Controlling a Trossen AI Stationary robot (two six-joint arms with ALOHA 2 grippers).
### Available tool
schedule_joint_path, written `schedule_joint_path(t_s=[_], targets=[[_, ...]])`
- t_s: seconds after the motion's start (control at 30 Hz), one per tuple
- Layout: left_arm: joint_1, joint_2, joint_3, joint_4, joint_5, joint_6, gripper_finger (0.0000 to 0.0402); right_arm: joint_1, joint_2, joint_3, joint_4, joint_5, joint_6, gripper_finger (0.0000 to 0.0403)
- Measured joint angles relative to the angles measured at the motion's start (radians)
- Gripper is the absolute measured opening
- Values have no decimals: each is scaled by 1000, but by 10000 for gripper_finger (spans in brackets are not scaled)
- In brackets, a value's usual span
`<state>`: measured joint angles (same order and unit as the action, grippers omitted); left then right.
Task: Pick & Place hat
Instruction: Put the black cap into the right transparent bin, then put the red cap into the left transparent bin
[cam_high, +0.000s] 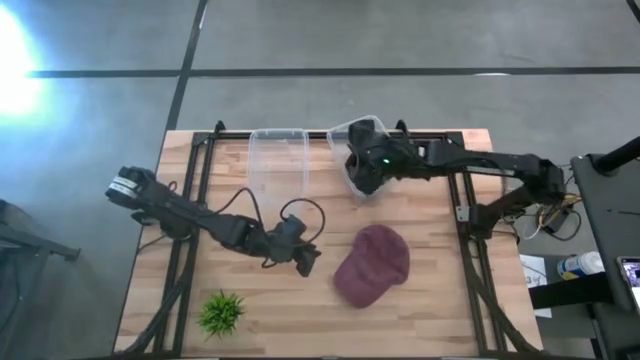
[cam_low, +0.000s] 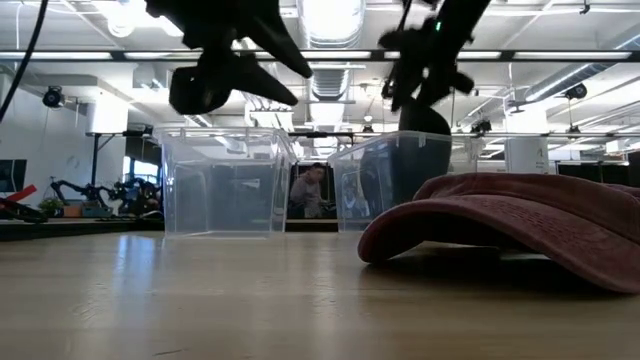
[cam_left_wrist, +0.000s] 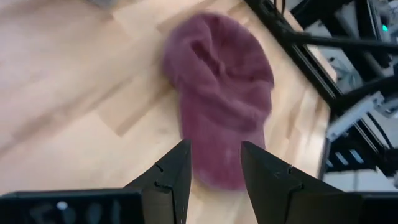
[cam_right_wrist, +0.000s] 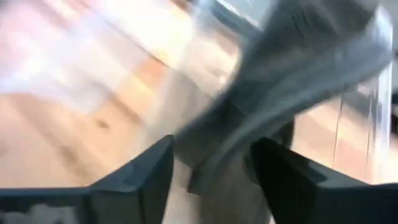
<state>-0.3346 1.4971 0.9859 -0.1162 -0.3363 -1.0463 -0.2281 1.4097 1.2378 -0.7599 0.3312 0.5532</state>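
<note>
A maroon cap (cam_high: 372, 265) (cam_low: 520, 225) (cam_left_wrist: 221, 81) lies crown up on the wooden table, right of centre and toward the near edge. My left gripper (cam_high: 308, 262) (cam_left_wrist: 214, 146) hovers open just to its left, above the table, fingers pointing at the cap's near end. My right gripper (cam_high: 362, 172) (cam_low: 425, 95) (cam_right_wrist: 212, 142) is open above the right clear bin (cam_high: 345, 135) (cam_low: 390, 180) at the far edge. A blurred dark grey thing (cam_right_wrist: 298, 56) shows between and beyond its fingers. My right gripper has the dark grey thing in the gap between its open fingers, over the right bin. Blur hides the edges, so I cannot tell whether the fingers touch it. My left gripper touches nothing.
A second clear bin (cam_high: 278, 160) (cam_low: 225, 180) stands left of the first at the far edge. A small green plant (cam_high: 222, 312) sits near the near-left corner. Black frame rails run along both sides of the table. A person (cam_low: 315, 190) shows far behind the bins.
</note>
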Motion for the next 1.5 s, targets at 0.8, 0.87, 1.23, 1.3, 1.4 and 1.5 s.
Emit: schedule_joint_path(t_s=[0.8, 0.87, 1.23, 1.3, 1.4, 1.5], targets=[[-165, 352, -50, 457, 189, -397, 133, 773, 129, -291, 255, -392, 699, 239], [-164, 377, -34, 461, 190, -400, 133, 767, 178, -288, 310, -390, 683, 238], [-155, 472, 9, 456, 64, -464, 133, 689, 421, -124, 480, -392, 505, 237], [-154, 464, 8, 448, 20, -472, 133, 665, 449, -81, 485, -395, 471, 237], [-150, 441, 3, 409, -86, -458, 133, 643, 448, -23, 479, -404, 414, 237], [-153, 395, 1, 329, -200, -468, 133, 641, 394, 5, 431, -403, 388, 237]])
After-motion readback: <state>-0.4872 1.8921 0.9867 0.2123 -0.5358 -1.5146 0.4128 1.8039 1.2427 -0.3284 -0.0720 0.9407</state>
